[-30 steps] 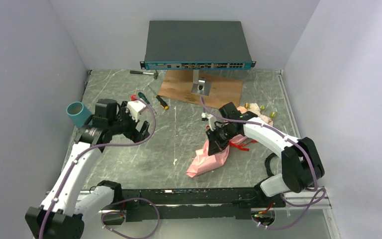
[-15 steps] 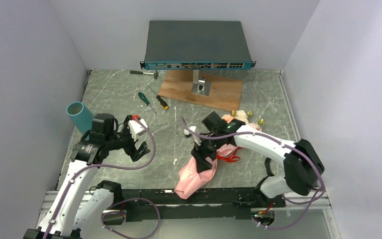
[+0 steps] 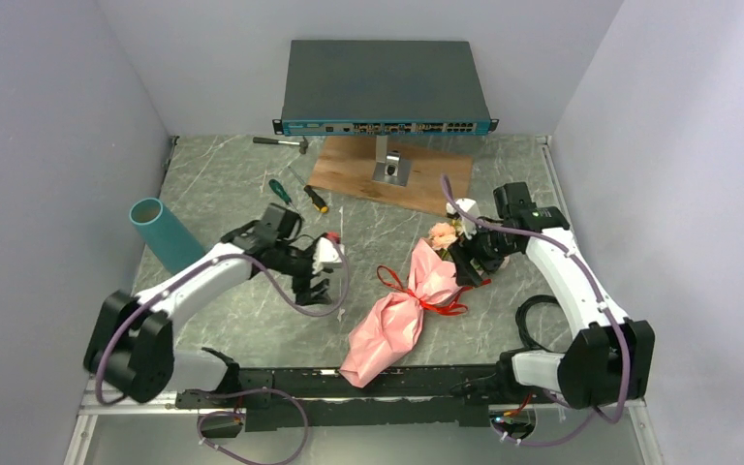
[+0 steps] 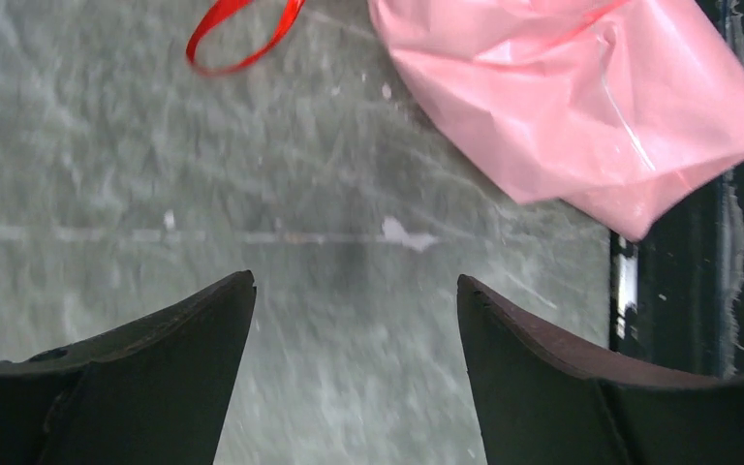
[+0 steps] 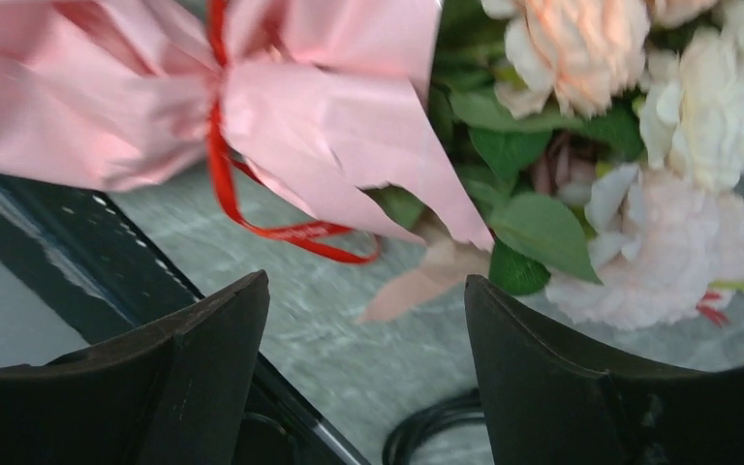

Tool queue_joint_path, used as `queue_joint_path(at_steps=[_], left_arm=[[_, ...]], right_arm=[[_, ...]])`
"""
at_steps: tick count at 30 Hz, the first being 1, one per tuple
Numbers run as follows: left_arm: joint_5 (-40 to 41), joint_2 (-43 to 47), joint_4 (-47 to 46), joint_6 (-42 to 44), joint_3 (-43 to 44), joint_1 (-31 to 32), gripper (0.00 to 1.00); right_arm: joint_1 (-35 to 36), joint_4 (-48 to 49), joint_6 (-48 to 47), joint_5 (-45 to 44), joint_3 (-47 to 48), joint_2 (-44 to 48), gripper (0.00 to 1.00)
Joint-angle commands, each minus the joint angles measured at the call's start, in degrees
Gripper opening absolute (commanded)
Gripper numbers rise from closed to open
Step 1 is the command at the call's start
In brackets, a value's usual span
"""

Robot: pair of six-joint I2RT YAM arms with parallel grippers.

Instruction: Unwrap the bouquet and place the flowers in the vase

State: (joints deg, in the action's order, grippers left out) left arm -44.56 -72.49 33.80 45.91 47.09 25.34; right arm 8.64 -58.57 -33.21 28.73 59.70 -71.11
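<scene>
The bouquet point(image 3: 402, 310) is laid on the surface point(image 3: 242, 184) right of centre. It is wrapped in pink paper point(image 4: 562, 107) and bound at the waist by a red ribbon point(image 3: 424, 294). The flowers point(image 3: 443, 235) are seen at its far end. Nothing is clamped by either arm. The right end effector point(image 3: 472, 256) is held with jaws apart just beside the blooms. The left end effector point(image 3: 314, 287) is held with jaws apart over bare surface, near the paper.

Because the bundle is not pinned, it would likely be dragged whole rather than untied if the ribbon were pulled by 1 arm alone. Petals could be crushed, or a head pulled off, if the right jaws were closed on blooms instead of stems. The thin paper could be torn, and the loose ribbon loops snagged on a finger.

The vase point(image 3: 163, 235) is stood at the left edge, well apart from the bouquet. No flowers are seen in it, though its bottom is not shown. Such a narrow tube could be tipped by long stems pushed in at an angle.
</scene>
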Motion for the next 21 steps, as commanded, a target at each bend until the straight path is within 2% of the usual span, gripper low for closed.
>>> queue_joint_path(at_steps=[1,4,7,12,16,18,21], left_arm=[[1.76,-8.22,-10.86,3.64,5.21,7.63,0.8],[4.7,-14.33,-13.72,5.74,6.63,13.6,0.73],[6.46,-17.88,-15.57,6.82,6.43,18.69,0.67],[8.39,-16.42,-15.85,8.48,2.92,26.99,0.61],[10.07,-13.74,-16.04,5.76,-0.06,31.25,0.59],[10.23,-12.73,-15.89,3.51,-0.77,31.88,0.59],[10.5,-11.46,-14.72,2.22,-0.95,32.04,0.59]], right_arm=[[-1.08,1.38,-6.01,-10.7,-3.52,-2.45,0.75],[-1.53,6.14,-7.31,-13.68,-6.21,-4.56,0.73],[-1.48,8.68,-8.51,-12.3,-7.05,-7.63,0.7],[-0.05,12.57,-7.69,-7.62,-4.96,-12.78,0.68],[5.78,16.84,-6.05,-6.11,-3.97,-15.05,0.68],[10.75,20.21,-4.97,-6.5,-3.45,-15.99,0.69],[13.59,21.84,-3.35,-5.34,-0.99,-17.6,0.69]])
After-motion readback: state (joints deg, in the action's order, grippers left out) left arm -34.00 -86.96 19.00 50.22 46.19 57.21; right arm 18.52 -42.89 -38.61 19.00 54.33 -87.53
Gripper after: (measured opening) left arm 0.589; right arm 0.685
